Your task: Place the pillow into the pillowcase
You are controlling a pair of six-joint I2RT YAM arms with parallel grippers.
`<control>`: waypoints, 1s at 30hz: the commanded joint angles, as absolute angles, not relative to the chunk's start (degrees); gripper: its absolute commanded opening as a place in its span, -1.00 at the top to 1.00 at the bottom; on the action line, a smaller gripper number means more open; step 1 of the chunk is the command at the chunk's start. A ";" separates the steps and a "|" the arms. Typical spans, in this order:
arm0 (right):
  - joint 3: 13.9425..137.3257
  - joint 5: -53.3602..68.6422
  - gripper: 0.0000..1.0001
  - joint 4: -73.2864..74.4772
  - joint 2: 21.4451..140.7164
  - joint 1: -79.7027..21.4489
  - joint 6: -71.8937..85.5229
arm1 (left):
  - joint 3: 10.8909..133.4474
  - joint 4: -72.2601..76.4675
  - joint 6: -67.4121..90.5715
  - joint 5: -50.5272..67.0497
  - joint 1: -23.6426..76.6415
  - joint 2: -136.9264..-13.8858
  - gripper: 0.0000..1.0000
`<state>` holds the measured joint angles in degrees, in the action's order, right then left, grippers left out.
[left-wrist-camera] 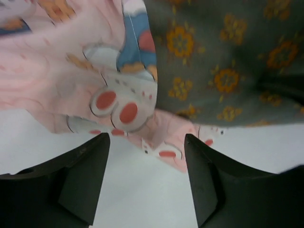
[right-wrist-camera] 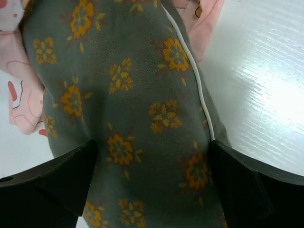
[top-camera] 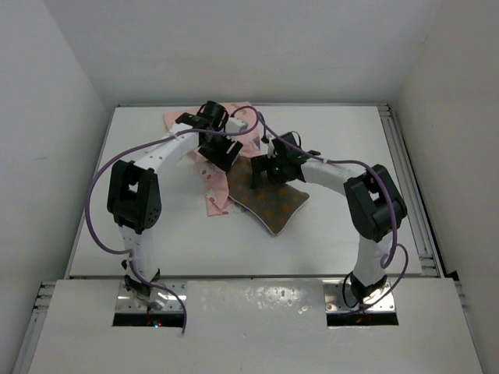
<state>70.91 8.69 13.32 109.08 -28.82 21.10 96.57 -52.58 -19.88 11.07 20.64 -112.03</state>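
The insertion step is judged to be in hand, with the mouth of the pillowcase not yet opened. The left gripper is partly open and nothing is held in it. The pink hem is found just ahead of its fingers, a bunny-print corner lying in line with the gap between them on the white table. Ahead and to the right of this tool the pillow is seen overlapping the pink cloth. Whether that end is tucked inside the sleeve or merely laid on it cannot be told.

Now the right gripper: it is spread wide. The brown cushion fills the whole span between its fingers and runs away ahead of the tool. Whether the pads are pressed against it cannot be told. Pink cloth is glimpsed ahead to the left and far ahead to the right.

From above, the two tools are seen close together, the cushion's bulk trailing back beneath the right one.

For the next move, a single layer of hem is judged to need pinching by the left tool and lifting. Only then can the cushion be gripped and driven forward. If both layers are pinched, the mouth would be sealed.
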 commanded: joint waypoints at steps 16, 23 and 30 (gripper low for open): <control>53.09 6.07 -0.98 -9.14 96.51 -32.34 23.82 | 92.46 -28.04 -16.53 -1.06 25.84 -114.87 -0.33; 51.51 4.40 -0.98 -10.72 93.96 -32.34 23.12 | 95.97 -31.02 -16.35 5.97 25.84 -114.96 -0.34; 49.66 5.36 -0.97 -12.83 92.02 -31.90 23.64 | 93.79 -28.05 -16.87 2.83 27.33 -116.19 -0.35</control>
<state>49.58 5.37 -8.91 93.73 -31.92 23.59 94.19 -31.24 -17.21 4.10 25.87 -115.59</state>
